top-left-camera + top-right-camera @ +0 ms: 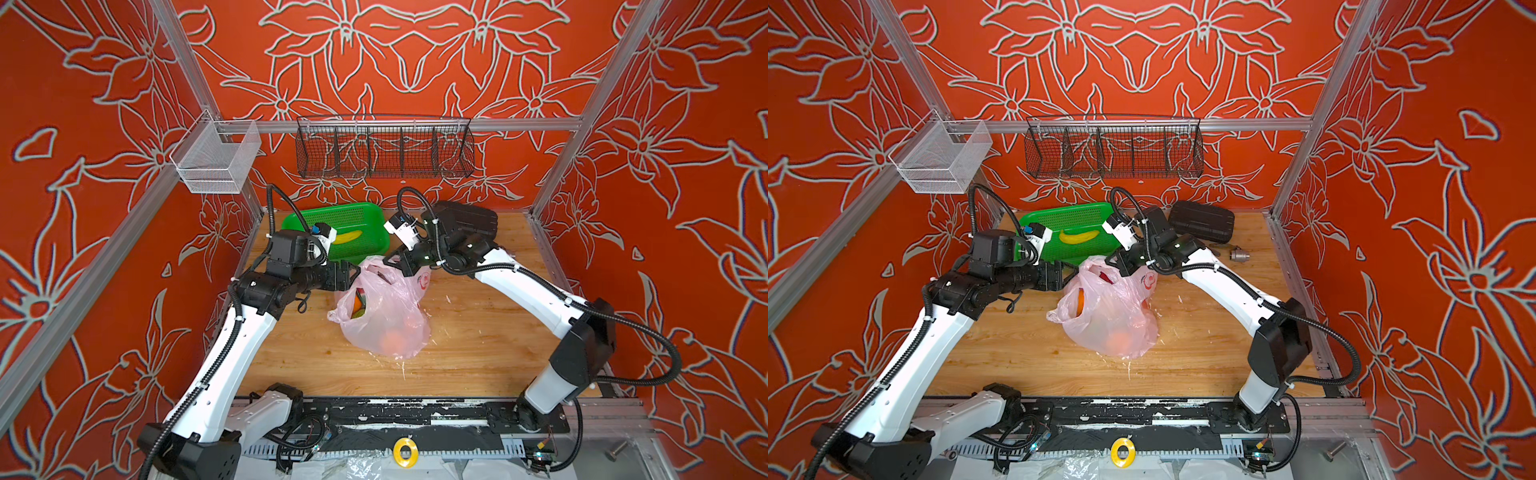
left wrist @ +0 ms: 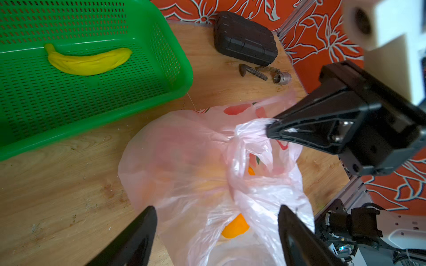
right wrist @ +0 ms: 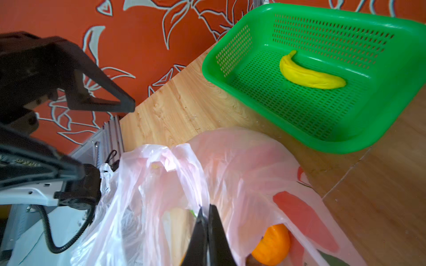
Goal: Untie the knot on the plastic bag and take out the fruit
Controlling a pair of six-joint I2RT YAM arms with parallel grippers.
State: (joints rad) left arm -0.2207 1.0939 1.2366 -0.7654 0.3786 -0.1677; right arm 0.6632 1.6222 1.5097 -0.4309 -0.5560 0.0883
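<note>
The plastic bag (image 1: 386, 320) lies near the middle of the wooden counter (image 1: 478, 340), just in front of the green basket (image 1: 376, 212), which holds a yellow banana (image 1: 348, 237). The bag's end nearest the basket stands raised, while its rounded bulk rests on the wood.

The right hand (image 2: 269, 127) is pinched tight on a bunch of the bag's thin pink film at that raised edge. In the right wrist view its two black fingers (image 3: 216, 230) meet with film gathered around them.

The left hand (image 2: 216, 208) stands wide and grips nothing. In the left wrist view the crinkled film shows between its tips, and in both top views it sits close against the bag's left side. Whether it touches the film I cannot tell.

The bag's mouth gapes. The fruit (image 2: 235, 226) is inside, with an orange piece showing through the opening and more orange glowing through the film.

A black case (image 1: 1202, 220) sits at the far right of the counter with small metal parts (image 2: 265, 74) just beside it
</note>
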